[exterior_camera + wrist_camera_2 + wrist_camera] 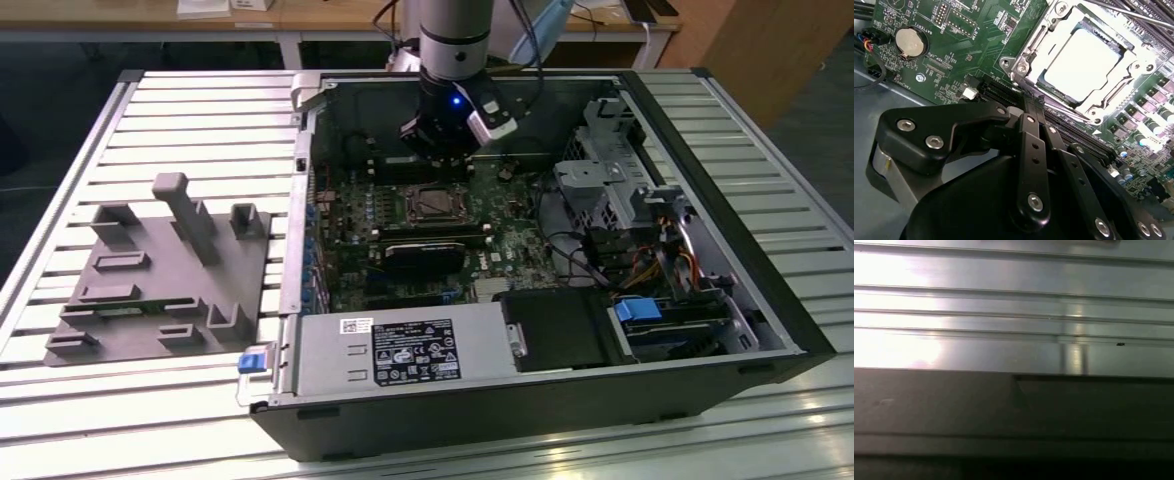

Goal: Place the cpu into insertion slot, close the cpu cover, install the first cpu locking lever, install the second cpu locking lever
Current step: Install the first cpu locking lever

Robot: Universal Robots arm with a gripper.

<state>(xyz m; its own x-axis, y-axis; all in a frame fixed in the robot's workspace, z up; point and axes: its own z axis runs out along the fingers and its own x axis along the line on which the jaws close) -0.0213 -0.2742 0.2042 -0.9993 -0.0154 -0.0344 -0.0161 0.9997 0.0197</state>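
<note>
Exterior view, tool (438, 158) low inside open computer case (747, 300), near insertion slot (430, 204), second wrist view, tool pinched together, empty, cpu (1081, 60) seated under cpu cover (1119, 82) just beyond it, untouched, first wrist view, slatted desk (1004, 275)

Hard glare whitens the cpu (1081, 57) just beyond the gripper (1026, 106); the slatted table (899, 345) shines in bright patches.

Grey fixture block (160, 270) lies on the slatted table (200, 110); power supply (400, 352) sits inside computer case (534, 415).
</note>
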